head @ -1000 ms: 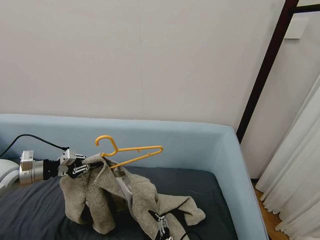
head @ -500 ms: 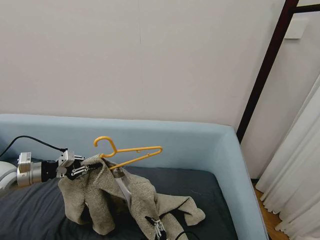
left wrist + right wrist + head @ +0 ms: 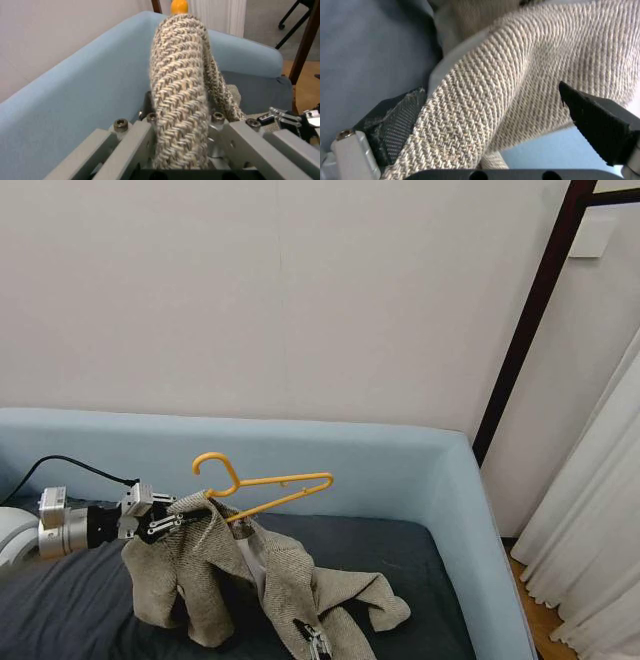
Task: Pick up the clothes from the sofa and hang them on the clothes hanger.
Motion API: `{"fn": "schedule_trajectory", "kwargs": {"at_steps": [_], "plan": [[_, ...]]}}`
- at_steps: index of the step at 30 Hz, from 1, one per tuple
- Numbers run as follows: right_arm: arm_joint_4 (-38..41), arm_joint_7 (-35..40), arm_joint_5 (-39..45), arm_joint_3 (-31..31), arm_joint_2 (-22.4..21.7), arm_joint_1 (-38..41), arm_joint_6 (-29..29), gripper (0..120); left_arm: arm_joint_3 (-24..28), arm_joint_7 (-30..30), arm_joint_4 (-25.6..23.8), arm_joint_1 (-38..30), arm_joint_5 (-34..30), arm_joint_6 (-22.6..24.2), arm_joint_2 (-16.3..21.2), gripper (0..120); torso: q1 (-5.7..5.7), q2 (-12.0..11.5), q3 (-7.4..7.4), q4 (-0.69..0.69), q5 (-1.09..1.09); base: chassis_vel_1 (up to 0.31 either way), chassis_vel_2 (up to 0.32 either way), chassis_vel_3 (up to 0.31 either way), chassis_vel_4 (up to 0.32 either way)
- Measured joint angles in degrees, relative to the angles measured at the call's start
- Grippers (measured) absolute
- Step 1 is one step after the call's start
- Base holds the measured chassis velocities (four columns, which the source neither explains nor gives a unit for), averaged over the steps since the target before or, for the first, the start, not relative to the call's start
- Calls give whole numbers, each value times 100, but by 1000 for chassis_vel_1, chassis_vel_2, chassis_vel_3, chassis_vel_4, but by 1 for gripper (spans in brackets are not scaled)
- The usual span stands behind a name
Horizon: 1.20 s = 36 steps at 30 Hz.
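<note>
A beige tweed jacket (image 3: 215,565) hangs partly on an orange hanger (image 3: 270,485) above the dark sofa seat (image 3: 70,610). Its lower part trails on the cushion. My left gripper (image 3: 155,520) is shut on the jacket's shoulder at the hanger's left end. In the left wrist view the woven cloth (image 3: 180,93) stands pinched between the fingers (image 3: 127,144), with the hanger tip (image 3: 179,6) above. My right gripper (image 3: 315,642) sits low in the jacket's hem, and its black fingers (image 3: 595,123) are spread apart with the cloth (image 3: 505,97) bulging between them.
The light blue sofa back (image 3: 380,470) and right armrest (image 3: 480,560) wall in the seat. A dark clothes rack (image 3: 525,320) and white curtains (image 3: 600,530) stand to the right. A black cable (image 3: 70,465) trails from my left arm.
The hanger and jacket shoulder have shifted slightly right and up with my left gripper. My right gripper has sunk lower toward the picture's bottom edge.
</note>
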Motion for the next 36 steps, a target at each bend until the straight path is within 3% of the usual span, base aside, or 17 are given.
{"fn": "schedule_trajectory", "kwargs": {"at_steps": [4, 20, 28, 31, 36], "plan": [[-45, 168, 46, -53, 62, 43, -424, 100, -7, 20, 56, -30, -24, -3, 48, 8, 0, 0, 0, 0, 0, 0, 0, 0, 0], [288, 264, -352, 174, -225, 58, -695, 100, 73, 54, 211, -129, -4, -32, -5, 8, 0, 0, 0, 0, -1, 0, 0, 0, 0], [171, 70, -252, 388, -213, 101, -21, 100, 80, 64, 211, -129, 14, -37, -30, 8, 0, 0, 0, 0, 1, 0, 0, 0, 0], [167, -89, -164, 452, -197, 116, 213, 95, 74, 66, 205, -128, 14, -38, -29, 8, 0, 0, 0, 0, 0, 0, 0, 0, 0], [163, -212, -1, 505, -199, 128, 406, 76, 56, 67, 197, -126, 15, -40, -23, 8, 0, 0, 0, 0, 0, 0, 0, 0, 0]]}}
